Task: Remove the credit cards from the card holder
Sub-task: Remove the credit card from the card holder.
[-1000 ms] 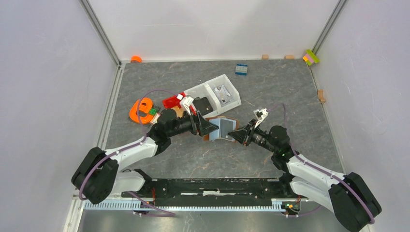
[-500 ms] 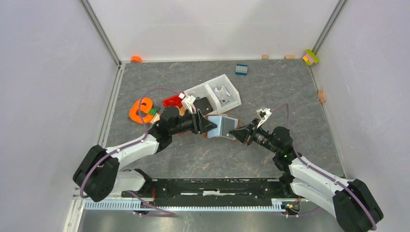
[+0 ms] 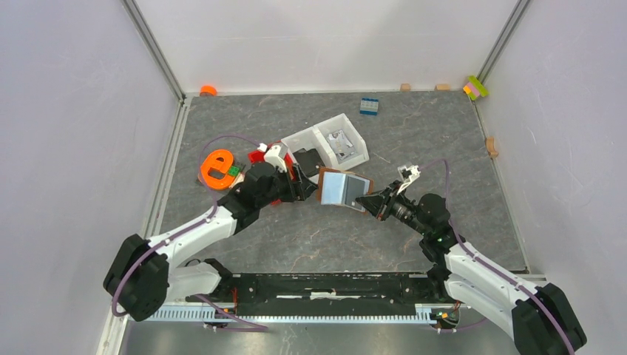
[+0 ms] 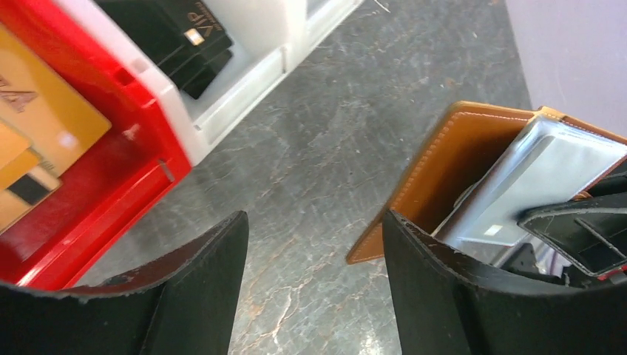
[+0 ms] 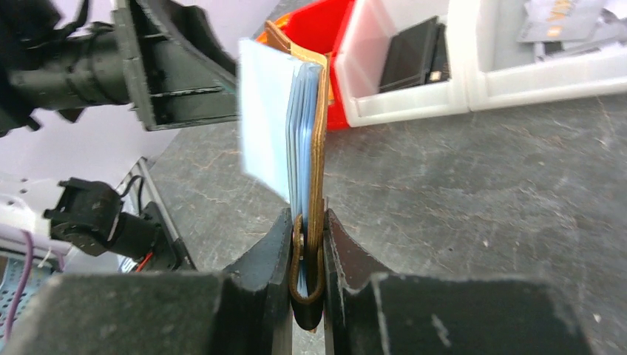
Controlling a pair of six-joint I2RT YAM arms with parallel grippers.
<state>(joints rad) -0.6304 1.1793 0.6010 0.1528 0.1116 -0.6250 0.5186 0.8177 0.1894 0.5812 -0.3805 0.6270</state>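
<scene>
The right fingers (image 5: 275, 259) are pressed onto the bottom end of the card holder (image 5: 319, 148), pinching its brown leather and strap loop. The right wrist view shows the holder edge-on and upright, with the pale blue plastic sleeves (image 5: 268, 122) standing out of its top. Their edges blur together, so I cannot count them.

The top view shows the broad face: a silvery-blue sleeve over brown leather, held between the 2 arms just in front of the bins. Whether the holder touches the counter (image 4: 318, 148) cannot be told from above.

The left fingers (image 4: 436, 281) are spread, with bare counter between them. In the left wrist view the holder's brown edge sits just past 1 finger. Its lower corner shows beside that finger, but contact there is unclear, and its far side is cut off by the frame.

Beyond lies the red bin (image 4: 111, 192) with a gold card (image 4: 44, 126), both cropped in this view and mostly hidden under the left wrist from above. Beside it is the white bin (image 4: 244, 74), which holds black cards (image 4: 174, 37). Its second compartment, with silvery items (image 3: 341, 142), shows only in the other 2 views.

Farther off are an orange object (image 3: 218, 168) and a blue brick (image 3: 369, 105). Small blocks (image 3: 405, 86) lie along the far wall, too small to make out.
</scene>
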